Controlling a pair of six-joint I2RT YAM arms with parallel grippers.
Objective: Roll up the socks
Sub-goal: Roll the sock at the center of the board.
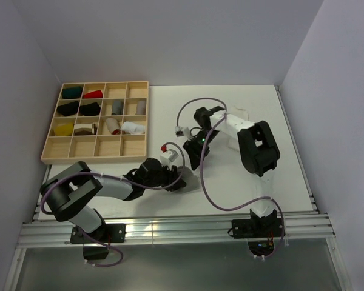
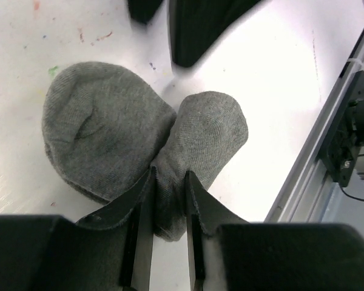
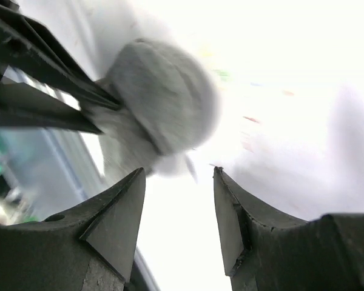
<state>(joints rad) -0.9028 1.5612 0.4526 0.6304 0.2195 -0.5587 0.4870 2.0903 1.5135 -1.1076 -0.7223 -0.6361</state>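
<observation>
The left gripper (image 2: pixel 168 227) has two black flat-sided fingers. They are pressed onto a fold of the sock (image 2: pixel 109 127), and fabric fills the gap between them.

One sock is visible. It is mid-grey, fine-knit and soft, and is bunched into two rounded lobes, a larger dome on the left and a smaller one on the right. The pinched fold forms the waist between the lobes. The sock rests on the white table (image 2: pixel 261 91), near the aluminium rail (image 2: pixel 303 176) at the front edge. The table surface carries small coloured flecks.

The right gripper (image 3: pixel 178 176) also has two black wedge-shaped fingers. They are spread apart with nothing between them and point at the sock from the side opposite the left gripper, close to it but not touching.

In the top view the left arm (image 1: pixel 103 185) lies low and stretched toward the table centre. The right arm (image 1: pixel 255 145) is folded at the elbow, with its wrist reaching back toward the left one. The left gripper hides part of the sock from above.

One wooden tray (image 1: pixel 48 151) lies at the far left of the table. It is divided four by four into sixteen compartments. Ten compartments in the upper three rows each hold one bundle (image 1: pixel 64 129), coloured green, red, black, grey, yellow or white.
</observation>
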